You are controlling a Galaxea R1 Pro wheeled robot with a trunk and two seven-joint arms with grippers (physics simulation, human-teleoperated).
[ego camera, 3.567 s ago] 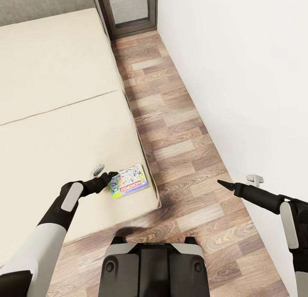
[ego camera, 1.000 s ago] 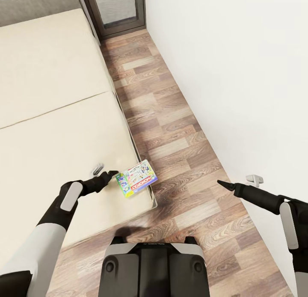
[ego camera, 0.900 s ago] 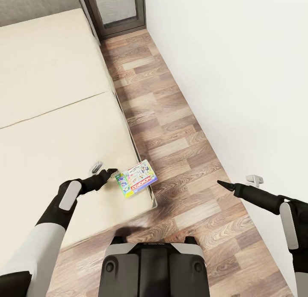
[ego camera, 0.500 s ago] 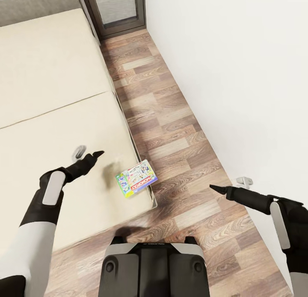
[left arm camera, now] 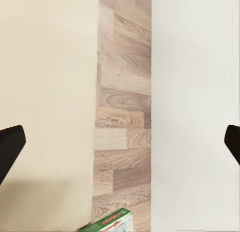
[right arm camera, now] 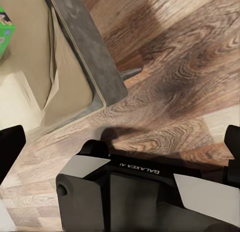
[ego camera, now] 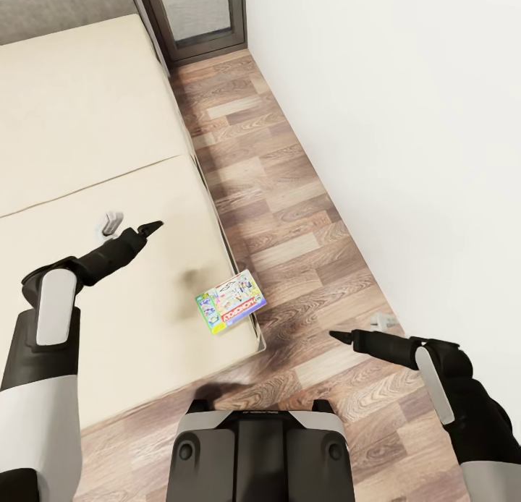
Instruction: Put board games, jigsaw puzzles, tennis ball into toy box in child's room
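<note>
**Both grippers empty; Monopoly box at bed corner**

Head view: the green-white-red Monopoly board game box [ego camera: 230,300] lies flat on the cream mattress of the wide low bed [ego camera: 87,162], at the mattress's lower right corner, one corner of the box jutting just past the edge above the brown wood-plank floor [ego camera: 289,220]. The left gripper [ego camera: 131,227] hovers over the mattress in the left middle of the frame, well apart from the box, fingers spread, nothing between them. The right gripper [ego camera: 357,330] hangs over the floor in the lower right, near the white wall [ego camera: 405,126], fingers parted and empty. A grey padded headboard [ego camera: 65,6] and a dark-framed door [ego camera: 199,14] sit along the top edge. The robot's dark base [ego camera: 260,451] is at bottom centre.

Left wrist view: two black fingertips [left arm camera: 11,147] show at opposite edges of the frame, wide apart. Mattress, floor strip and wall run as vertical bands; a corner of the box [left arm camera: 111,224] shows at the bottom edge.

Right wrist view: black fingertips [right arm camera: 10,149] again at opposite edges, apart. The grey bed-frame corner [right arm camera: 87,56] is at upper left, a green sliver of the box [right arm camera: 5,34] at the left edge, and the robot's base [right arm camera: 145,192] below.
</note>
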